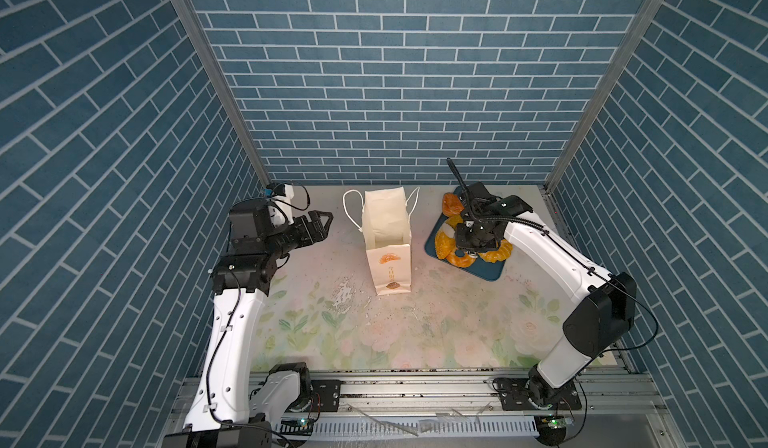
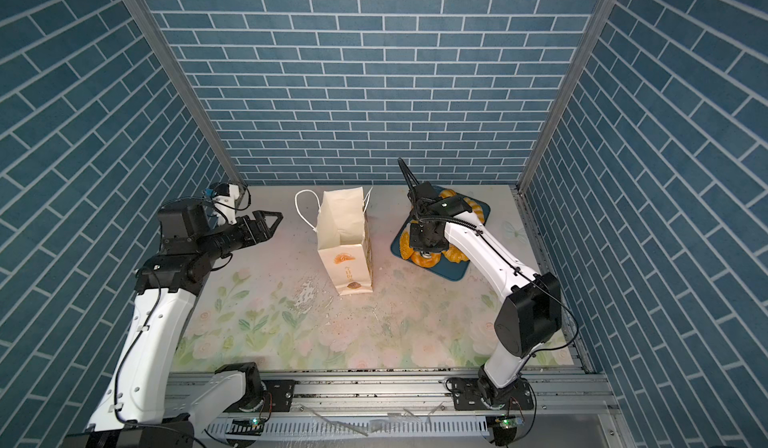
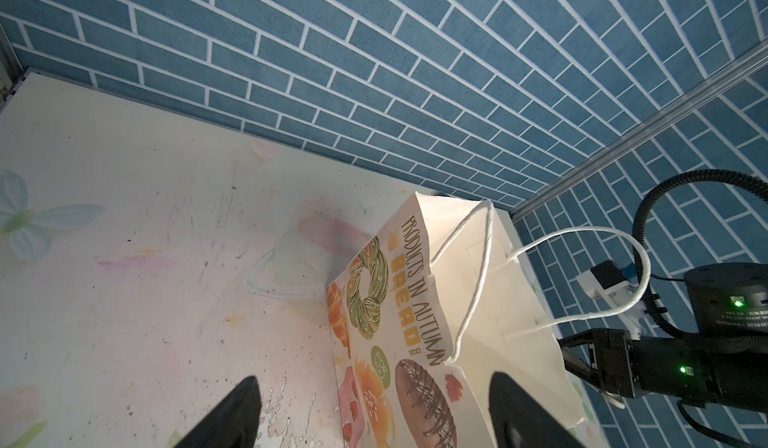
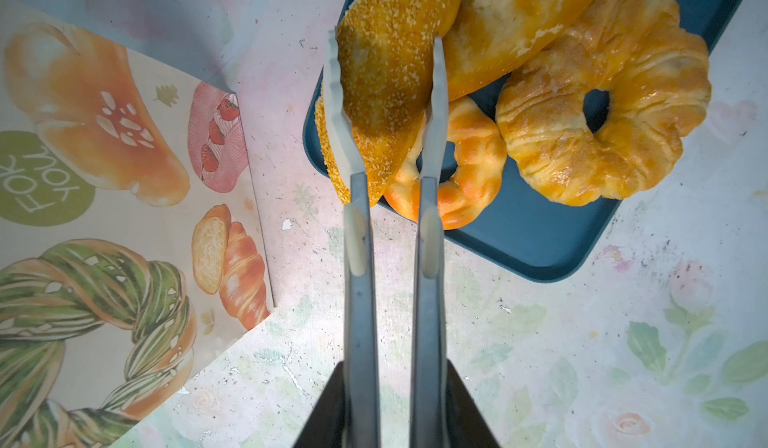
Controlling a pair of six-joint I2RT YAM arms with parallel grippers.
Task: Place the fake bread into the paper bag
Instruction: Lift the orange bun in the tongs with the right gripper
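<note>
Surface: pale floral-printed tabletop (image 1: 415,334), roses and green leaves; scuffed, with dark specks scattered across it.
Wear: white patch of flaked print (image 1: 345,296) just in front and to the left of the bag.
Enclosure: blue brick-patterned walls (image 1: 395,72) on three sides, joined at the rear corners by bare aluminium corner posts (image 1: 216,76).
Front edge: aluminium mounting rail (image 1: 415,388) carrying both arm bases; grit along its top.
Bag: tall cream-white paper bag with white cord handles (image 1: 384,226), upright at rear centre of the table, mouth open, handles splayed to either side; bread pictures on the wide face in both wrist views.
Tray: dark blue rectangular tray (image 1: 490,273), flat on the table right of the bag, set at an angle, apart from it.
Bread: glossy golden-orange toy pastries (image 1: 496,253) piled on the tray; large ring croissant (image 4: 602,113) and small glazed ring (image 4: 465,163) lying on it.
Right gripper (image 4: 395,383): closed around thin grey metal tongs (image 4: 428,300), low over the tray.
Tongs: blades pressed on either side of a long seed-crusted orange loaf (image 4: 386,72) at the tray edge nearest the bag; lifted or resting, cannot tell.
Left gripper (image 1: 322,228): fingers spread wide, nothing held; above the table left of the bag, apart from it.
</note>
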